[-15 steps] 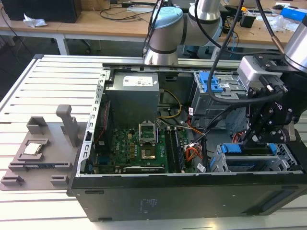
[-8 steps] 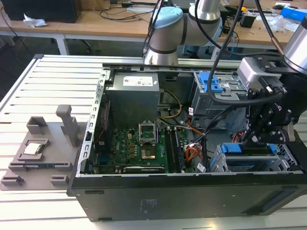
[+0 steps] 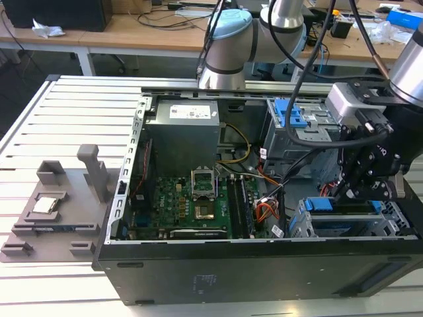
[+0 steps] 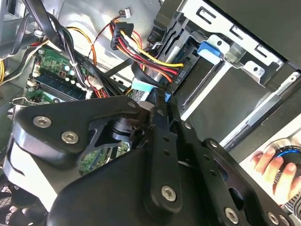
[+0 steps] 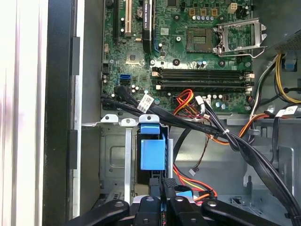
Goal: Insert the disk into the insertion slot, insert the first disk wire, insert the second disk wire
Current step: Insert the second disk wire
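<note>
Your gripper (image 3: 348, 191) hangs over the near corner of the open case (image 3: 198, 281), its black fingers (image 5: 162, 188) drawn close together; in the first wrist view they seem to pinch a black plug with coloured wires (image 5: 188, 176), though you cannot tell for sure that it is gripped. Right under the fingertips sits the disk (image 5: 153, 153), its blue caddy showing in the first wrist view, already lying inside the slot (image 3: 334, 228), the low silver cage at the case's front corner. In the second wrist view the fingertips (image 4: 162, 101) touch or nearly touch the disk's back edge, where a red, yellow and black wire bundle (image 4: 141, 54) ends in a black plug against the drive. Just beyond the gripper, a thick run of black cables (image 5: 197, 125) crosses between the slot and the motherboard (image 3: 192, 205). Farther off you see the taller grey cage with blue latch (image 3: 294, 119), and the grey power supply (image 3: 182, 135) in the case's far corner. Well away from the gripper, outside the case, a grey fixture (image 3: 56, 205) rests on the slatted table (image 3: 39, 125). A person's hand (image 4: 277, 172) shows at the edge of the second wrist view.
</note>
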